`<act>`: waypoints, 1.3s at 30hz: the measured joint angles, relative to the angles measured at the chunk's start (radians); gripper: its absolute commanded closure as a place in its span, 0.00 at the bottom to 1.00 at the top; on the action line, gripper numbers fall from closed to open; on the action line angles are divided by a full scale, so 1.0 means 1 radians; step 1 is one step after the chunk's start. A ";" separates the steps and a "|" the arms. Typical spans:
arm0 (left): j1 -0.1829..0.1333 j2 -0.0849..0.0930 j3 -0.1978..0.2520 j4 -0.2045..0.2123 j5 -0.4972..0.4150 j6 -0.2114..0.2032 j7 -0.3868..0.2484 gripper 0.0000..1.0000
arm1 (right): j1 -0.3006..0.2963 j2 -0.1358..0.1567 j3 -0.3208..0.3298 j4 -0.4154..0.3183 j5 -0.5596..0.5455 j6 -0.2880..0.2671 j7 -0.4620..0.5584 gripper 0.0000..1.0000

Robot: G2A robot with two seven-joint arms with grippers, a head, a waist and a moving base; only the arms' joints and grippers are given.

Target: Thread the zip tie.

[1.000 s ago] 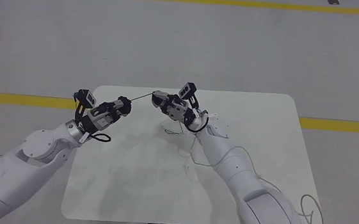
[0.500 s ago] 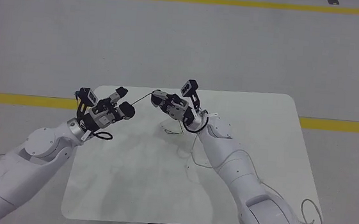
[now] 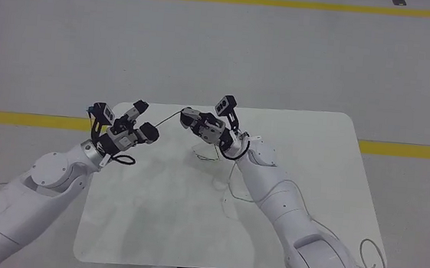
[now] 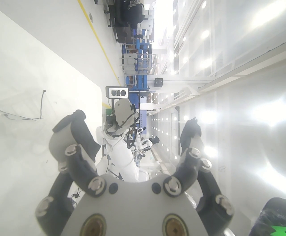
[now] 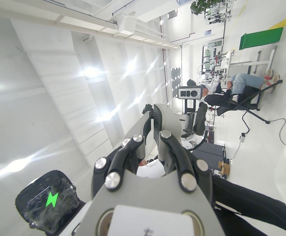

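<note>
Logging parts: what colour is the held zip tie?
The zip tie is black; top view shows it best.

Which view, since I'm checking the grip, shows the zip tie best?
Top view: the zip tie is a thin dark line leaving the right pincer. In both wrist views, too thin to tell.

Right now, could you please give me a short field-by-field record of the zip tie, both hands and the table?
left hand: open, holding nothing, raised near the table's edge
right hand: shut on the zip tie
zip tie: thin, black, sticking out of the right hand towards the left hand; whether its free end touches that hand cannot be told
table: white, rounded corners
loose strands: thin, lying on the table beside the right arm
</note>
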 measured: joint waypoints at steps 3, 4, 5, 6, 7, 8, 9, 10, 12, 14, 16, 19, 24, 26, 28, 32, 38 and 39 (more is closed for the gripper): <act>0.002 -0.008 0.003 0.000 -0.047 -0.015 -0.037 0.00 | -0.009 0.001 -0.001 -0.015 0.000 0.008 -0.010 1.00; 0.001 -0.011 0.002 0.005 -0.060 -0.027 -0.063 0.00 | -0.018 0.002 -0.001 -0.029 0.004 0.018 -0.013 1.00; 0.001 -0.013 0.003 0.012 -0.080 -0.043 -0.099 0.00 | -0.027 0.003 0.000 -0.046 0.007 0.027 -0.013 1.00; 0.000 -0.016 0.003 0.018 -0.097 -0.052 -0.127 0.00 | -0.033 0.005 0.002 -0.056 0.009 0.035 -0.014 1.00; -0.001 -0.019 0.004 0.026 -0.118 -0.063 -0.159 0.00 | -0.040 0.006 0.004 -0.065 0.015 0.044 -0.014 1.00; -0.005 -0.023 0.004 0.039 -0.143 -0.073 -0.201 0.00 | -0.047 0.008 0.006 -0.077 0.025 0.057 -0.012 1.00; -0.009 -0.026 0.004 0.047 -0.159 -0.075 -0.231 0.00 | -0.052 0.009 0.006 -0.084 0.035 0.069 -0.008 1.00; -0.013 -0.029 0.004 0.055 -0.170 -0.075 -0.259 0.00 | -0.057 0.009 0.006 -0.091 0.045 0.081 -0.004 1.00; -0.021 -0.037 0.001 0.073 -0.174 -0.074 -0.314 0.00 | -0.066 0.010 0.005 -0.104 0.066 0.106 0.006 1.00; -0.025 -0.045 -0.002 0.090 -0.172 -0.073 -0.340 0.00 | -0.074 0.010 0.003 -0.118 0.087 0.126 0.017 1.00; -0.029 -0.054 -0.005 0.097 -0.175 -0.073 -0.357 0.00 | -0.078 0.011 -0.002 -0.128 0.100 0.147 0.038 1.00; -0.031 -0.057 -0.009 0.100 -0.176 -0.073 -0.364 0.00 | -0.079 0.011 -0.003 -0.131 0.103 0.154 0.048 1.00; -0.030 -0.061 -0.005 0.090 -0.184 -0.063 -0.353 0.00 | -0.089 0.011 -0.010 -0.149 0.101 0.171 0.030 1.00; -0.032 -0.066 -0.003 0.086 -0.177 -0.058 -0.352 0.00 | -0.104 0.011 -0.020 -0.183 0.098 0.198 0.006 1.00; -0.032 -0.069 -0.004 0.086 -0.172 -0.057 -0.352 0.00 | -0.114 0.012 -0.028 -0.206 0.094 0.211 -0.005 1.00; -0.033 -0.076 -0.008 0.089 -0.155 -0.054 -0.357 0.33 | -0.129 0.015 -0.036 -0.236 0.092 0.220 -0.022 1.00; -0.032 -0.084 -0.018 0.099 -0.135 -0.053 -0.357 0.74 | -0.128 0.026 -0.042 -0.252 0.046 0.224 -0.032 1.00; -0.031 -0.086 -0.019 0.100 -0.133 -0.052 -0.357 0.75 | -0.127 0.028 -0.043 -0.254 0.035 0.226 -0.033 1.00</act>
